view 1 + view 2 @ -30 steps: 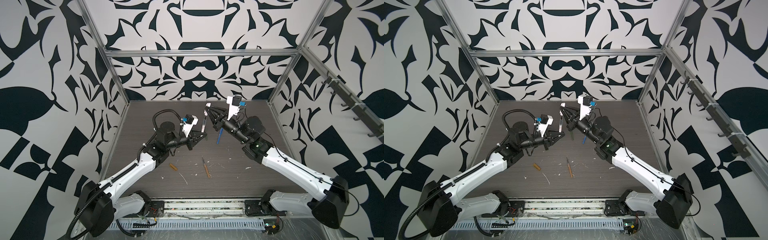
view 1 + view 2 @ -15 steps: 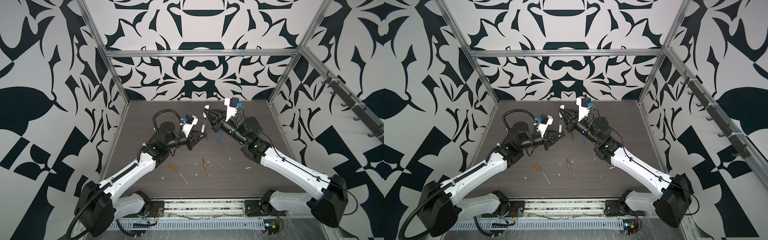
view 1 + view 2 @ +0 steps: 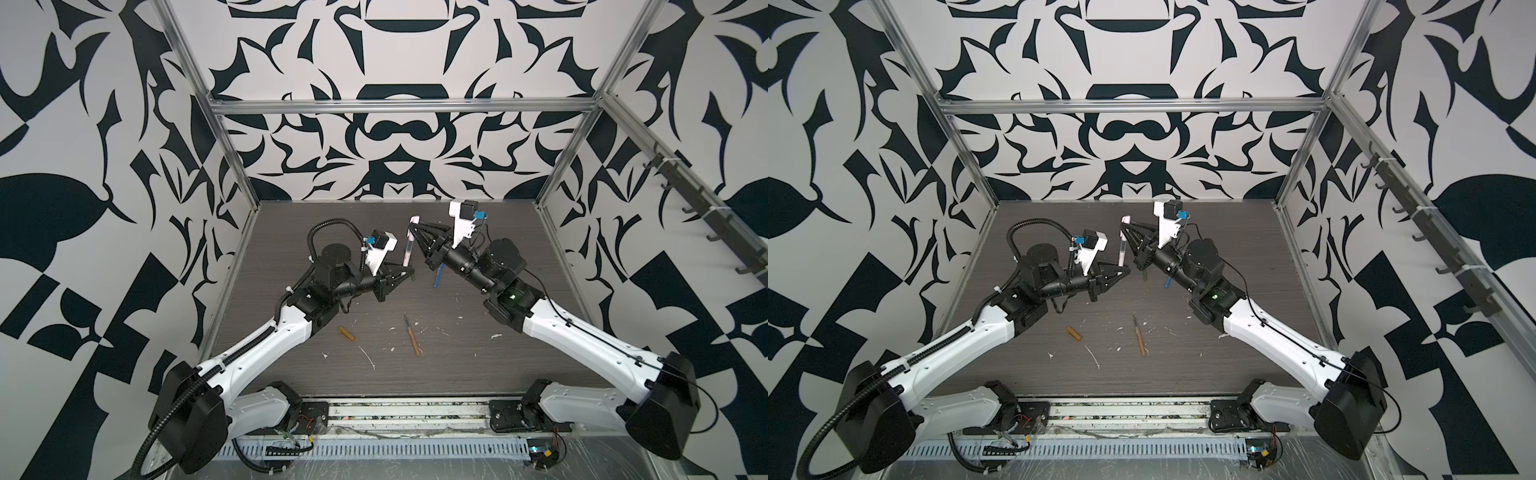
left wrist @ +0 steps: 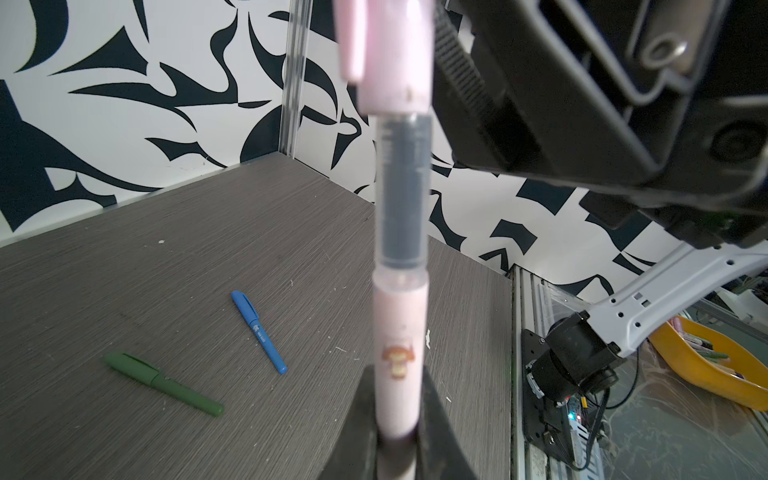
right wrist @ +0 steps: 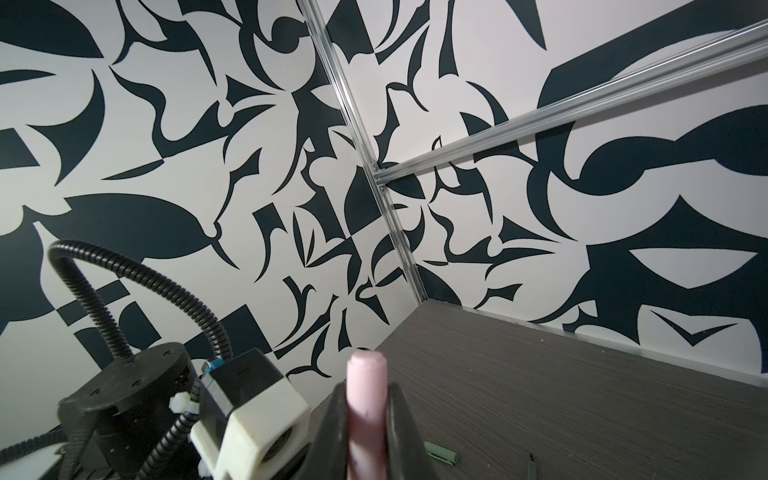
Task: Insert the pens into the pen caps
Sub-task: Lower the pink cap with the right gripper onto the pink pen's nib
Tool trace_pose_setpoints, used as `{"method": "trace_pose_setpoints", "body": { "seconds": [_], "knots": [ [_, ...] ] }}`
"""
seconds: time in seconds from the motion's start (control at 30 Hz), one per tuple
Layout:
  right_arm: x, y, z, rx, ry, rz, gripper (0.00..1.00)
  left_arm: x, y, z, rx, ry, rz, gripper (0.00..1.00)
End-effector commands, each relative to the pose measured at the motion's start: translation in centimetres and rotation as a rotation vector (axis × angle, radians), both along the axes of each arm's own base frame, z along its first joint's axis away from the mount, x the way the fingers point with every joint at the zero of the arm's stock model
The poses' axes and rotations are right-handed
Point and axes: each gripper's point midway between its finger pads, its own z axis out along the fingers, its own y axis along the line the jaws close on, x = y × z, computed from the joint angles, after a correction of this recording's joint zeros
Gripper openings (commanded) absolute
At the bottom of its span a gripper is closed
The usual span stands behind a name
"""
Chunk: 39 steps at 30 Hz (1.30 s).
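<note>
Left gripper point(image 3: 409, 272) pinches pink pen point(image 3: 407, 259), right gripper point(image 3: 412, 227) pinches pink cap point(image 3: 414, 219) on its tip. Blue pen point(image 4: 258, 331), dark green pen point(image 4: 162, 384) look capped; orange-brown pen point(image 3: 412, 336), orange-brown cap point(image 3: 347, 334) lie apart.

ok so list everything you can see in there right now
table: one, dark grey wood grain, floor of the cell
pink pen: one, pale pink, held upright above the table
pink cap: one, pink, on the pink pen's top end
blue pen: one, blue, capped, lying on the table
dark green pen: one, dark green, capped, near the blue pen, apart from it
orange-brown pen: one, orange-brown, uncapped, near side of the table
orange-brown cap: one, orange-brown, left of that pen, apart
pale green cap: one, pale green, on the table
white flecks: many, white, scattered on the near side
yellow tray: one, yellow, outside the cell
left hand: one, black, shut on the pink pen
right hand: one, black, shut on the pink cap
</note>
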Motion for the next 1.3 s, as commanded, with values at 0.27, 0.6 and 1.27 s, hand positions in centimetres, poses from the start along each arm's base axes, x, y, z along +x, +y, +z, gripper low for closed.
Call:
{"method": "trace_pose_setpoints", "body": {
  "seconds": [0.27,0.6,1.27],
  "knots": [
    [-1.0,0.2,-1.5,0.021,0.035,0.049,0.00,0.1,0.1,2.4,-0.069,-0.043,0.011,0.00],
    [-1.6,0.8,-1.3,0.057,0.050,0.109,0.01,0.2,0.0,2.2,-0.073,-0.032,0.000,0.00],
    [-3.5,3.2,-8.3,-0.165,0.145,0.198,0.11,2.1,2.2,3.8,-0.180,0.006,0.067,0.00]
  ]
}}
